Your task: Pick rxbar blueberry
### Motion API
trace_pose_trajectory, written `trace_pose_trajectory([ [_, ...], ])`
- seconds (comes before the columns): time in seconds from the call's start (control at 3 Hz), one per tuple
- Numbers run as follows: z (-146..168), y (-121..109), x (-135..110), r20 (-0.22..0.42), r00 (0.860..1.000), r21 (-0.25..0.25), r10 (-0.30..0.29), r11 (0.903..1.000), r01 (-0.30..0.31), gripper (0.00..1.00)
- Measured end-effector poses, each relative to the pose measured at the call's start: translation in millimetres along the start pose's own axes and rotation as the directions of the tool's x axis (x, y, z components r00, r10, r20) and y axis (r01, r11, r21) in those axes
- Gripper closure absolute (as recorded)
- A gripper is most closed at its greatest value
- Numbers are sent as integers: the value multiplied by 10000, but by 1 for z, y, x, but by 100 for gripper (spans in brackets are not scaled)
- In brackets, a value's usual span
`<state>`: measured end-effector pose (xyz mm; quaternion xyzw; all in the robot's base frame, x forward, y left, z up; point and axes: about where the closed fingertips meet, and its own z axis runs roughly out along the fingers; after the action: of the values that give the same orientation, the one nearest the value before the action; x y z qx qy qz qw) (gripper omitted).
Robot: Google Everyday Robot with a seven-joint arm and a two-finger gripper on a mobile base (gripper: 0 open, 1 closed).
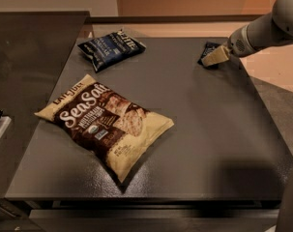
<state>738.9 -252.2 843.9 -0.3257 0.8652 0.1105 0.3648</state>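
Pincer [212, 58] at rxbar blueberry [212, 46], far right edge of table [209, 129]

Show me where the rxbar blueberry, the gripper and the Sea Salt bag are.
rxbar blueberry [211, 46]: camera view, upper corner.
gripper [210, 59]: camera view, pale tip, at the bar, far right.
Sea Salt bag [105, 122]: camera view, printed middle.

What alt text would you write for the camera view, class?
The pincer is at the small dark bar, far right on the table. A blue chip bag lies far left; a Sea Salt bag lies nearer, left.
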Motion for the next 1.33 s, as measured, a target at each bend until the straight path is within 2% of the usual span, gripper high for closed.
trace_pose_trajectory([
  [0.67,-5,1,0,-42,10000,7,-80,10000,80,88],
  [1.0,-7,3,0,-64,9999,18,-115,9999,115,100],
  [1.33,-12,5,-3,-11,9998,32,-190,9998,190,100],
])
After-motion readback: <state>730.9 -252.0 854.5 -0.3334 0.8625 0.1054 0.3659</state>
